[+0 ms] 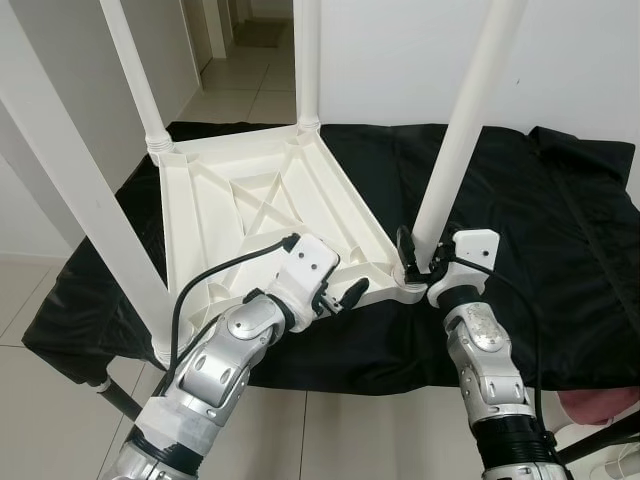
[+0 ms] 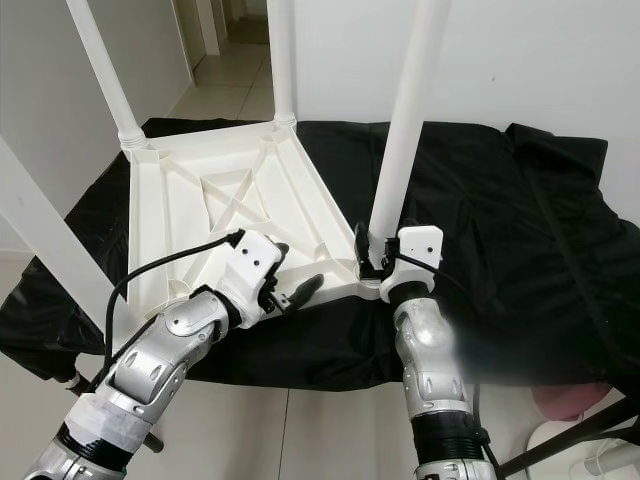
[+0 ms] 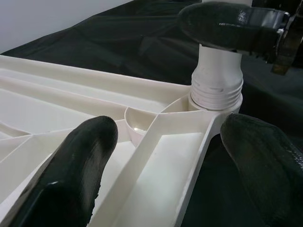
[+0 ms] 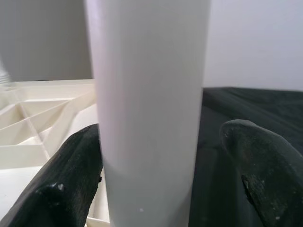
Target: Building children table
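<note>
Both silver arms reach forward and inward. The left gripper has its black fingers spread apart. The right gripper points roughly level, fingers parted too.

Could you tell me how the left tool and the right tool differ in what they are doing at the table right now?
The left tool straddles a rib of the upturned tabletop at its near edge; the right tool sits at the base of the near-right leg, just above its corner socket. The left tool reaches in low and sideways; the right tool comes in from the front, its fingers either side of the upright leg. Both are open.
</note>
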`<state>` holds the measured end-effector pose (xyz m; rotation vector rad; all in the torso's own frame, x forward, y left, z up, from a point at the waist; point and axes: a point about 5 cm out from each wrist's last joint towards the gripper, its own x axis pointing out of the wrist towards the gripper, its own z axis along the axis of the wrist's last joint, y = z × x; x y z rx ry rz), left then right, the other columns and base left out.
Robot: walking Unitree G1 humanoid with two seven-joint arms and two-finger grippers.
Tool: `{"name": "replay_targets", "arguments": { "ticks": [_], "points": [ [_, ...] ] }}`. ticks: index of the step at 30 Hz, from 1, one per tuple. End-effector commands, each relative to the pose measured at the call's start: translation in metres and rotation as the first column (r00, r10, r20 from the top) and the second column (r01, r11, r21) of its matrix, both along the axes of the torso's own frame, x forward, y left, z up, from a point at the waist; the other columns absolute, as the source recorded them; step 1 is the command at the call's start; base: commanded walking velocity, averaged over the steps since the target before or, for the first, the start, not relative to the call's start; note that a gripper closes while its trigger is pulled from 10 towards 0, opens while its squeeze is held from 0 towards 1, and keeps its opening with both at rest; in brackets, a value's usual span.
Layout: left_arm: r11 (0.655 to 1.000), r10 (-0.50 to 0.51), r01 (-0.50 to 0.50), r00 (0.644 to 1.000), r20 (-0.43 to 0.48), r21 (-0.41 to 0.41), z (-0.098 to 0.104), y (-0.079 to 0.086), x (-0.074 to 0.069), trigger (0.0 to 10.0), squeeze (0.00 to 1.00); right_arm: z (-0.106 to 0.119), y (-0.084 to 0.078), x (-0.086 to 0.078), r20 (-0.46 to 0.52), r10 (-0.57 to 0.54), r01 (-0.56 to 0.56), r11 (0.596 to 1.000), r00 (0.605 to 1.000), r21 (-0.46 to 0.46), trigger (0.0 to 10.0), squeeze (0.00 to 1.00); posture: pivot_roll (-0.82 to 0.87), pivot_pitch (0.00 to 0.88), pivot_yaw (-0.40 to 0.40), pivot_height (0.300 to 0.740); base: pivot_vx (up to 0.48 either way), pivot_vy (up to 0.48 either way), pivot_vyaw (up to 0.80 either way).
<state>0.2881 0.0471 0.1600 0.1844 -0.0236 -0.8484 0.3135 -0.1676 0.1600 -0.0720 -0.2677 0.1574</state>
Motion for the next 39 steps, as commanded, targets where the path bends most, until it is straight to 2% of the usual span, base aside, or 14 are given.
{"name": "replay_targets", "arguments": {
  "ticks": [1,12,13,14,17,20,21,29,30,35,36,37,38,39],
  "points": [
    [0.996,-0.083,0.083,0.997,0.005,0.026,0.000,-0.003,-0.002,10.0,0.00,0.000,0.008,0.002,-0.001,0.095,-0.095,0.995,0.995,-0.025,10.0,0.00,-0.05,0.000,0.059,0.740,0.000,0.000,0.00],
    [0.993,-0.106,0.105,0.994,0.022,0.059,0.000,-0.005,-0.002,10.0,0.00,-0.004,0.011,0.004,-0.055,0.272,-0.277,0.955,0.961,-0.108,10.0,0.00,-0.04,0.000,0.045,0.740,0.000,0.000,0.00],
    [0.992,-0.108,0.106,0.994,0.025,0.065,0.000,-0.005,-0.002,10.0,0.00,-0.007,0.009,0.005,-0.075,0.286,-0.294,0.948,0.955,-0.120,9.6,0.00,-0.04,0.000,0.045,0.740,0.000,0.000,0.00],
    [0.992,-0.111,0.109,0.994,0.026,0.065,-0.001,-0.006,-0.003,10.0,0.00,-0.011,0.007,0.005,-0.098,0.293,-0.304,0.944,0.951,-0.131,6.0,0.00,-0.04,0.000,0.044,0.740,0.000,0.000,0.00],
    [0.992,-0.114,0.112,0.993,0.024,0.061,-0.001,-0.007,-0.004,10.0,0.00,-0.017,0.003,0.006,-0.130,0.296,-0.313,0.940,0.946,-0.137,5.6,0.00,-0.04,0.000,0.044,0.740,0.000,0.000,0.00],
    [0.992,-0.116,0.114,0.993,0.024,0.059,-0.001,-0.008,-0.005,10.0,0.00,-0.020,0.002,0.006,-0.142,0.295,-0.314,0.939,0.945,-0.138,6.7,0.00,-0.04,0.000,0.045,0.740,0.000,0.000,0.00],
    [0.992,-0.117,0.116,0.993,0.024,0.059,-0.001,-0.008,-0.005,10.0,0.00,-0.021,0.000,0.006,-0.148,0.300,-0.320,0.937,0.942,-0.138,4.7,0.00,-0.04,0.000,0.046,0.740,0.000,0.000,0.00],
    [0.991,-0.118,0.116,0.993,0.024,0.062,-0.001,-0.007,-0.005,10.0,0.00,-0.029,-0.004,0.008,-0.176,0.301,-0.325,0.936,0.937,-0.133,3.4,0.00,-0.03,0.000,0.048,0.740,0.000,0.000,0.00],
    [0.991,-0.115,0.113,0.993,0.031,0.066,0.000,-0.007,-0.004,10.0,0.00,-0.029,-0.005,0.009,-0.175,0.300,-0.324,0.937,0.938,-0.129,0.0,0.00,-0.03,0.000,0.046,0.740,0.000,0.000,0.00],
    [0.993,-0.108,0.106,0.994,0.033,0.058,0.001,-0.006,-0.003,10.0,0.00,-0.029,-0.006,0.009,-0.175,0.294,-0.317,0.941,0.940,-0.120,0.0,0.00,-0.04,0.000,0.037,0.740,0.000,0.000,0.00],
    [0.993,-0.106,0.104,0.994,0.031,0.053,0.001,-0.007,-0.004,10.0,0.00,-0.029,-0.006,0.009,-0.171,0.294,-0.315,0.942,0.941,-0.114,1.7,0.00,-0.05,0.000,0.036,0.740,0.000,0.000,0.00],
    [0.993,-0.106,0.104,0.994,0.030,0.053,0.000,-0.007,-0.004,10.0,0.00,-0.028,-0.006,0.009,-0.166,0.277,-0.296,0.950,0.946,-0.102,6.5,0.00,-0.05,0.000,0.039,0.740,0.000,0.000,0.00],
    [0.993,-0.106,0.104,0.994,0.030,0.053,0.000,-0.007,-0.004,10.0,0.00,-0.028,-0.006,0.009,-0.166,0.277,-0.296,0.950,0.946,-0.102,6.5,0.00,-0.05,0.000,0.039,0.740,0.000,0.000,0.00],
    [0.993,-0.107,0.106,0.994,0.030,0.053,0.000,-0.007,-0.004,10.0,0.00,-0.026,-0.006,0.009,-0.159,0.266,-0.280,0.957,0.951,-0.079,10.0,0.00,-0.06,0.000,0.040,0.740,0.000,0.000,0.00]
  ]
}}
